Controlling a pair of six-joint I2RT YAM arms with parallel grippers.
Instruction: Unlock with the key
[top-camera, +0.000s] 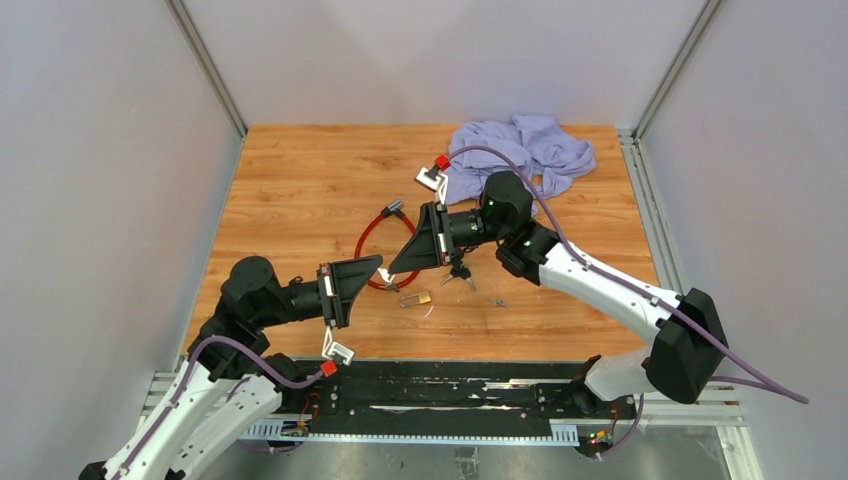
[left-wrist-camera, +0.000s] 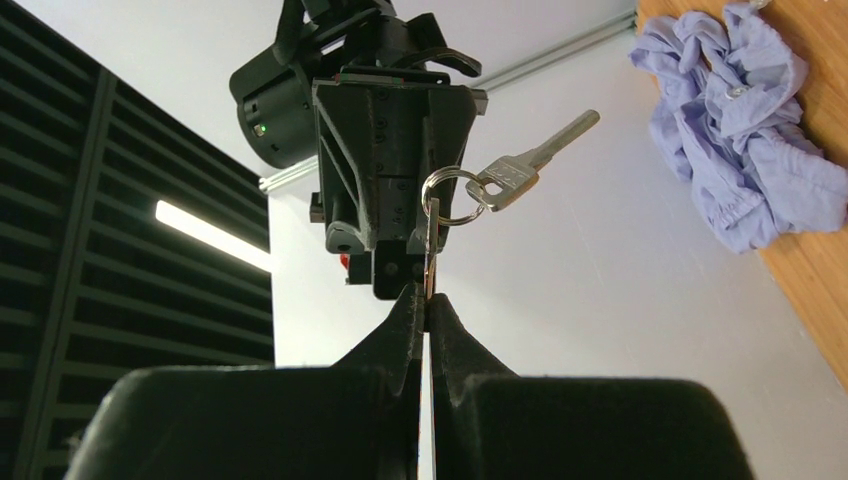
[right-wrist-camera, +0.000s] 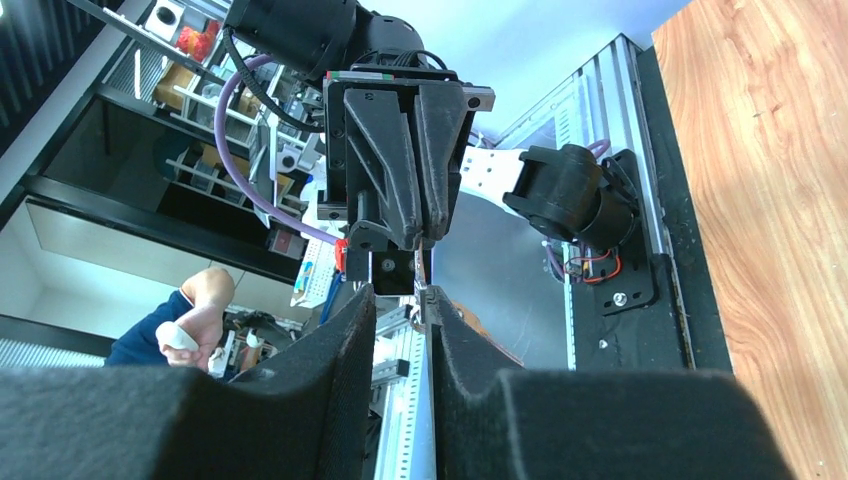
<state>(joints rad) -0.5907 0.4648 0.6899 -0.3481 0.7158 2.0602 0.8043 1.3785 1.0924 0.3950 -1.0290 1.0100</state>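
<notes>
My left gripper (top-camera: 378, 265) is shut on a key (left-wrist-camera: 429, 250), seen edge-on between the fingertips in the left wrist view (left-wrist-camera: 426, 300). A key ring (left-wrist-camera: 450, 195) and a second silver key (left-wrist-camera: 530, 168) hang from it. My right gripper (top-camera: 395, 268) faces it tip to tip above the table. Its jaws stand apart in the right wrist view (right-wrist-camera: 400, 295), with the key's tip at the inner face of one finger. The small brass padlock (top-camera: 418, 298) lies on the wood below them. It is next to a red cable loop (top-camera: 366, 235).
A crumpled lilac cloth (top-camera: 525, 150) lies at the table's back right and shows in the left wrist view (left-wrist-camera: 730, 130). A small dark bunch, perhaps keys (top-camera: 458, 272), lies under the right arm. A black rail (top-camera: 450, 395) runs along the near edge.
</notes>
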